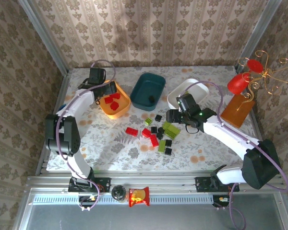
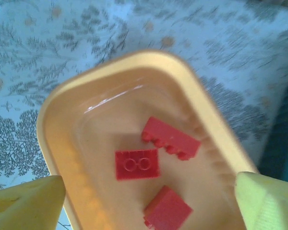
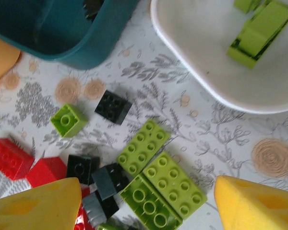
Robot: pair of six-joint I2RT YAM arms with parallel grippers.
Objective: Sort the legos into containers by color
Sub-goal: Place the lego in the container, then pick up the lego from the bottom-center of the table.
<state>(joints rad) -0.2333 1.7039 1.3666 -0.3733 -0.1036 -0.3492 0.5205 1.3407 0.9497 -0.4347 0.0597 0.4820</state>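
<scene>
Mid-sort, green pick pending. Hovering right tool (image 3: pixel 149 206) wide open and empty over loose lime green legos (image 3: pixel 175 184) on tabletop (image 3: pixel 221 129). Next: lowering, closing on one brick, carrying it to white bin (image 3: pixel 197 43). Farther off, hanging left tool (image 2: pixel 149 201) open, empty, above red bricks (image 2: pixel 137 164) in orange bin (image 2: pixel 134 60).

A lab booth dressed as a home: damask wallpaper (image 1: pixel 158 28), floral tabletop (image 1: pixel 110 143), bare aluminium frame (image 1: pixel 158 179).
</scene>
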